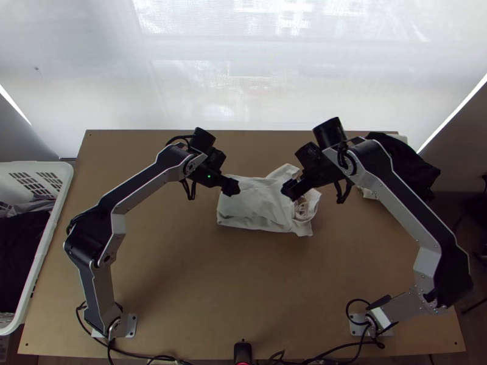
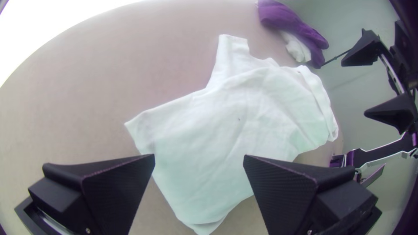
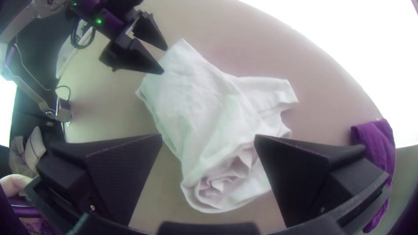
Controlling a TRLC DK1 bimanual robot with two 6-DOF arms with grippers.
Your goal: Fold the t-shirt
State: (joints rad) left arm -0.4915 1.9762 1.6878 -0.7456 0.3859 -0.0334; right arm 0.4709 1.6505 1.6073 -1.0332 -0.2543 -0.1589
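1. Your white t-shirt lies partly folded mid-table, a sleeve jutting out (its right end is rumpled).
2. You have the left gripper at its left end, jaws apart.
3. Your right gripper is above the rumpled end, jaws also apart.

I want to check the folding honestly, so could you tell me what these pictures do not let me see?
- Layers under the shirt, all views: its upper cloth hides them.
- A strip of the shirt, top view: behind the right gripper.
- Most of the white cloth, top view: under the dark cloth.
- The basket's far side, top view: cut off by the left edge.
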